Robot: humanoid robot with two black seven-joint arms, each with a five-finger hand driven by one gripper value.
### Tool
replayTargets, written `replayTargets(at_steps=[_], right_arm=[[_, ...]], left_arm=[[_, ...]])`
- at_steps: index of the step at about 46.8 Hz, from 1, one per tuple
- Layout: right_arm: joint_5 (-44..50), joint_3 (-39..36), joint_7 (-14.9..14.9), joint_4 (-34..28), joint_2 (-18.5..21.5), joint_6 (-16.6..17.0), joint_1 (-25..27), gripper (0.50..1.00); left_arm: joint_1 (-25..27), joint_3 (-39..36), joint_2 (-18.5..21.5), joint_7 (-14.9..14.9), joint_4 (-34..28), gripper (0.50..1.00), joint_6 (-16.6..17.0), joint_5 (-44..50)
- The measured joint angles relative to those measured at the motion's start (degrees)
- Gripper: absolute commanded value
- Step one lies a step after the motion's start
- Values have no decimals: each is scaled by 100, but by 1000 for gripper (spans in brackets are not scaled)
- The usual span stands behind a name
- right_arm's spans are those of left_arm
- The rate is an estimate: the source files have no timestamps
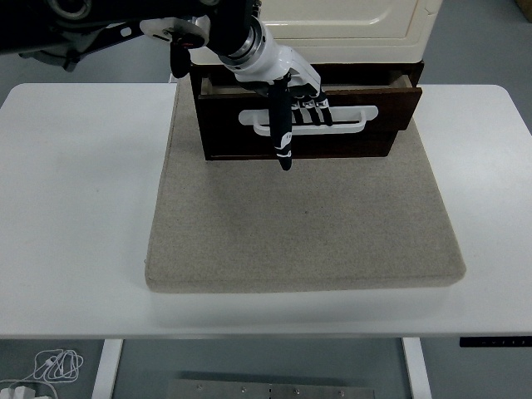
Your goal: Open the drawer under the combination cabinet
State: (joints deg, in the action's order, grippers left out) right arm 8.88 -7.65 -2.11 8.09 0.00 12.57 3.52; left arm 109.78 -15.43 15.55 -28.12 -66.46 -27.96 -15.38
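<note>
— White laminate, is that the table (75, 208)?

— Yes, white all over, with a grey-blue floor showing past its far corners and a tangle of white cable (51, 364) on the floor below the near left edge. A thick beige felt mat (303, 224) lies on the table's middle.

— And the cabinet?

— A cream-coloured cabinet (345, 21) stands at the mat's far edge, running out of the top of the view. Under it is the drawer (332, 116), dark brown wood, its front standing proud of the cabinet body so that a strip of the drawer's inner rim shows along the top. Across the drawer front runs a long white loop handle (353, 119).

— Which hand is on it?

— The left hand (291, 96), reaching in from the upper left on a black arm with a white wrist. Three of its fingers (309, 112) are hooked behind the handle bar, at the handle's middle. One long black finger points straight down over the drawer front, its tip reaching the bottom edge above the mat.

— So it grips the handle?

— It does, with curled fingers.
</note>
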Motion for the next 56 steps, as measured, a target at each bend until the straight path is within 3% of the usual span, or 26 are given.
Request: replayTargets(at_steps=[31, 56], right_arm=[[0, 0, 0, 0, 0, 0, 0, 926], [0, 0, 0, 0, 0, 0, 0, 926]], left_arm=[[-27, -4, 10, 9, 7, 1000, 88, -20], [-26, 164, 43, 8, -41, 1000, -279, 6]])
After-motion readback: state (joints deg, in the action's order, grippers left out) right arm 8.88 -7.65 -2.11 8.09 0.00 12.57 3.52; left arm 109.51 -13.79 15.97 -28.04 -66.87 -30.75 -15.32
